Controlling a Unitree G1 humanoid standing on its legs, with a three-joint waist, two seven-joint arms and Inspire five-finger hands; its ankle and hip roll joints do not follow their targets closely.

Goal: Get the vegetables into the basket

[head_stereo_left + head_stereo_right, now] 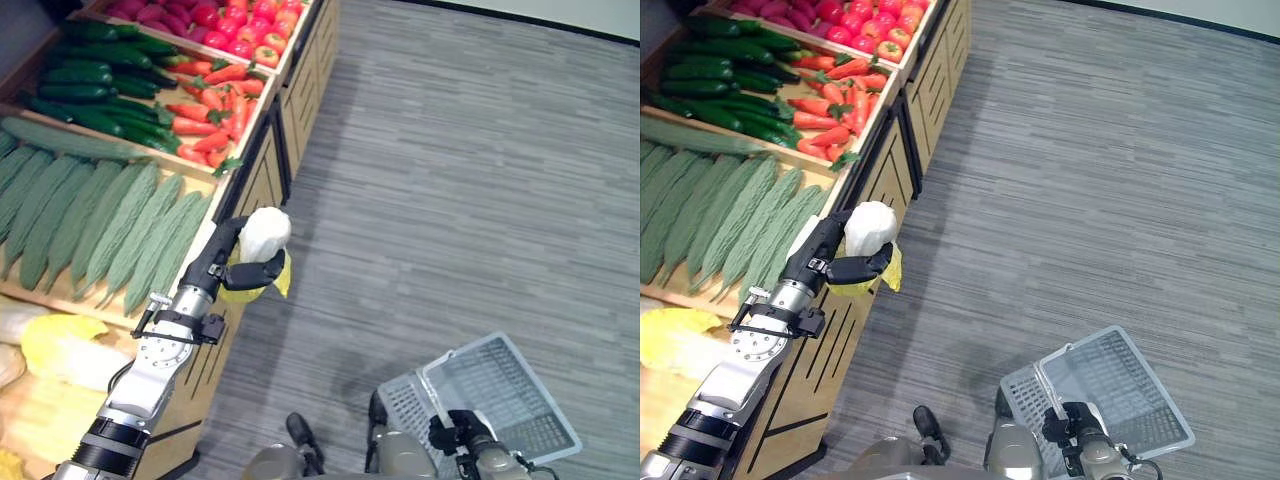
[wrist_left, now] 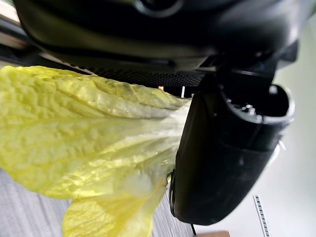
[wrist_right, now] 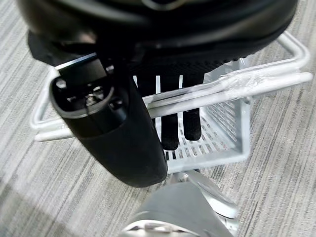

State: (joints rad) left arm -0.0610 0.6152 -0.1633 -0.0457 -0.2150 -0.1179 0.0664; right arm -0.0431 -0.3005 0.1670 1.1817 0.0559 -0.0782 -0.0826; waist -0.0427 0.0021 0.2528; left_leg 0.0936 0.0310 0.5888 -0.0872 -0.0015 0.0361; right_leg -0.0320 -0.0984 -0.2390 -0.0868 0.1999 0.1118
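My left hand is shut on a napa cabbage with a white base and yellow leaves, held in the air just past the front edge of the wooden produce stand. In the left wrist view its yellow leaves press against my thumb. My right hand is shut on the handle of a light grey plastic basket, which hangs low at the lower right above the floor. The basket looks empty.
The stand holds bins of bitter gourds, cucumbers, carrots, tomatoes and more yellow cabbages. Grey carpet stretches to the right of the stand.
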